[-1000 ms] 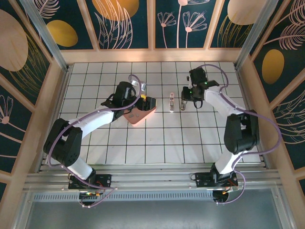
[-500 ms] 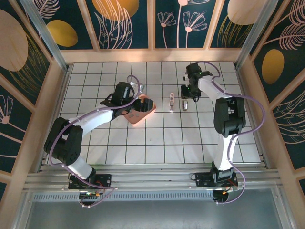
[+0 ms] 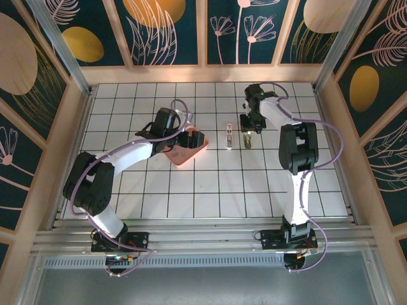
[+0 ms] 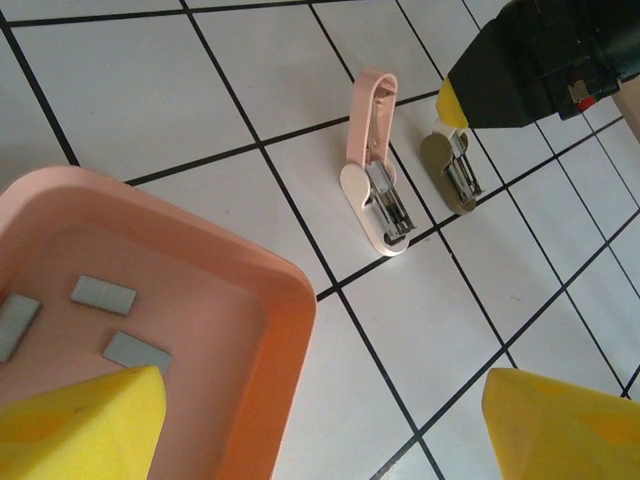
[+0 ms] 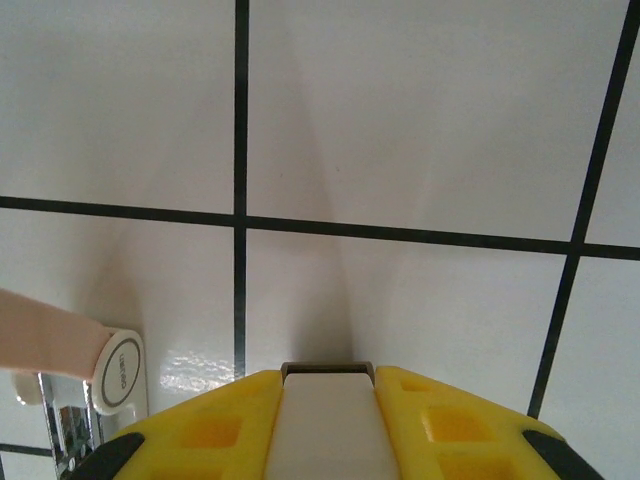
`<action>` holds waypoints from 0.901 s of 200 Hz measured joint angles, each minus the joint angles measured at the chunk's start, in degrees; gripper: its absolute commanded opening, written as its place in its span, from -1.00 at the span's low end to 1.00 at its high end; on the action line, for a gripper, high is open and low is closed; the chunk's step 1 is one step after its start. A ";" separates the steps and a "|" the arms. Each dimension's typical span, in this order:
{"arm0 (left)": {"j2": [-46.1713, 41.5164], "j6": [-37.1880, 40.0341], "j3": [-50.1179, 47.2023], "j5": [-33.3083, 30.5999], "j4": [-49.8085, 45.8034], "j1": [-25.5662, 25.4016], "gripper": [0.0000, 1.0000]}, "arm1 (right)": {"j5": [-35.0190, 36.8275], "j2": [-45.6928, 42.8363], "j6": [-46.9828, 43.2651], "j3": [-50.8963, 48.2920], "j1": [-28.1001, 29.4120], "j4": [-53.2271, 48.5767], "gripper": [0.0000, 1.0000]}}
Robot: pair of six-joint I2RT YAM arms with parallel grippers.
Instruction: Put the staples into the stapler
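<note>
Top view: the right arm has swung in over the last second. Its elbow stuck out toward the right wall and now lines up almost straight up the table (image 3: 203, 190). The right gripper (image 3: 248, 129) stays over the beige stapler (image 3: 247, 140), just right of the pink stapler (image 3: 229, 135). The left gripper (image 3: 189, 136) has barely shifted and hangs over the tray (image 3: 191, 157). The tray and pink stapler are unmoved; the beige stapler has been lowered to the table. Judgement: the right arm is setting the beige stapler down, no staple is lifted, loading not begun. There are open tiles on the near side and between the arms. The back wall is near the right gripper, and the staplers sit just beside each other, so the gap is tight.

Left wrist: the fingers (image 4: 85, 425) are spread wide with nothing between them. Three staples (image 4: 103, 295) lie flat and apart on the tray floor, one cut off by the frame edge. The tray rim stands between them and the pink stapler, which is open with its lid swung back and its metal channel showing. The right gripper's yellow finger touches the beige stapler's far end.

Right wrist: the fingers pinch a pale bar (image 5: 320, 420), probably the beige stapler's lid, but I cannot tell for sure. The pink stapler's white end sits close at left. Bare tiles ahead.
</note>
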 measured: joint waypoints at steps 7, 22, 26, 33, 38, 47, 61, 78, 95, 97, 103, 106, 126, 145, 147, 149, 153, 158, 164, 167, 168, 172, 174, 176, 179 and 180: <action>0.00 0.00 0.00 0.00 -0.28 0.00 0.65 | 0.02 0.22 0.20 0.11 0.00 -0.02 -0.51; 0.00 0.00 0.00 0.00 -0.55 0.04 0.65 | 0.17 0.44 0.59 0.22 0.00 0.00 -0.50; 0.00 0.00 0.00 0.00 -0.61 0.04 0.65 | 0.20 0.46 0.74 0.26 0.00 -0.04 -0.49; 0.00 0.00 0.00 0.00 -0.68 0.11 0.65 | 0.28 0.52 1.05 0.44 0.00 -0.13 -0.47; 0.00 0.00 0.00 -0.02 -0.68 0.13 0.65 | 0.39 0.63 1.42 0.57 -0.02 -0.15 -0.44; 0.00 -0.02 0.00 -0.02 -0.70 0.17 0.65 | 0.50 0.85 1.62 0.94 -0.04 -0.22 -0.39; 0.00 0.00 0.00 -0.02 -0.76 0.28 0.65 | 1.11 1.29 1.84 1.38 -0.04 -0.13 -0.28; 0.26 0.00 0.33 -0.04 -1.16 0.33 0.66 | 1.49 1.40 2.67 1.40 -0.04 -0.04 -0.13; 0.76 0.02 0.92 -0.09 -1.86 0.33 0.66 | 1.49 1.40 2.80 1.40 -0.04 0.20 0.06; 0.79 0.04 0.98 -0.09 -1.97 0.33 0.66 | 1.49 1.38 3.08 1.40 -0.04 0.22 0.08; 0.85 0.09 1.09 -0.11 -2.19 0.33 0.66 | 1.49 1.38 3.10 1.40 -0.04 0.42 0.14; 0.85 0.15 1.16 -0.15 -2.29 0.33 0.66 | 1.49 1.38 2.99 1.40 -0.04 0.48 0.17; 0.85 0.20 1.62 -0.48 -3.17 0.33 0.66 | 1.60 0.76 3.06 1.29 -0.04 1.22 0.30; 1.11 0.22 2.49 -1.03 -4.11 0.33 0.66 | 2.54 -2.19 3.13 0.04 -0.04 2.10 0.32; 1.18 0.22 2.60 -1.09 -4.15 0.33 0.66 | 2.64 -2.64 3.15 -0.28 -0.04 2.29 0.32; 1.29 0.22 2.78 -1.14 -4.28 0.31 0.66 | 2.82 -3.26 3.15 -0.59 -0.04 2.40 0.32; 1.55 0.22 3.02 -1.18 -4.31 0.31 0.66 | 3.02 -4.42 3.15 -1.27 -0.04 2.75 0.32; 1.88 0.22 3.26 -1.38 -4.35 0.31 0.66 | 3.26 -6.16 3.17 -2.27 -0.04 3.23 0.32; 2.25 0.22 3.39 -1.51 -4.35 0.28 0.65 | 3.39 -8.74 3.21 -3.96 -0.04 4.24 0.32; 2.43 0.24 3.39 -1.53 -4.39 0.24 0.65 | 3.41 -10.01 3.32 -4.87 -0.04 4.90 0.32; 2.47 0.24 3.39 -1.53 -4.39 0.22 0.65 | 3.37 -10.32 3.37 -5.14 -0.04 5.11 0.32; 2.75 0.24 3.39 -1.55 -4.55 0.15 0.65 | 3.41 -12.57 3.48 -6.62 -0.04 6.03 0.31; 2.84 0.24 3.39 -1.55 -4.59 0.11 0.65 | 3.39 -13.62 3.63 -7.54 -0.04 6.75 0.31; 2.97 0.24 3.39 -1.55 -4.76 0.09 0.65 | 3.37 -14.73 3.69 -8.44 -0.02 7.34 0.31; 3.23 0.28 3.39 -1.57 -4.85 0.04 0.65 | 3.26 -16.52 4.11 -9.88 0.04 8.48 0.30; 3.30 0.31 3.39 -1.57 -4.87 0.02 0.65 | 3.21 -16.94 4.17 -10.27 0.04 8.85 0.30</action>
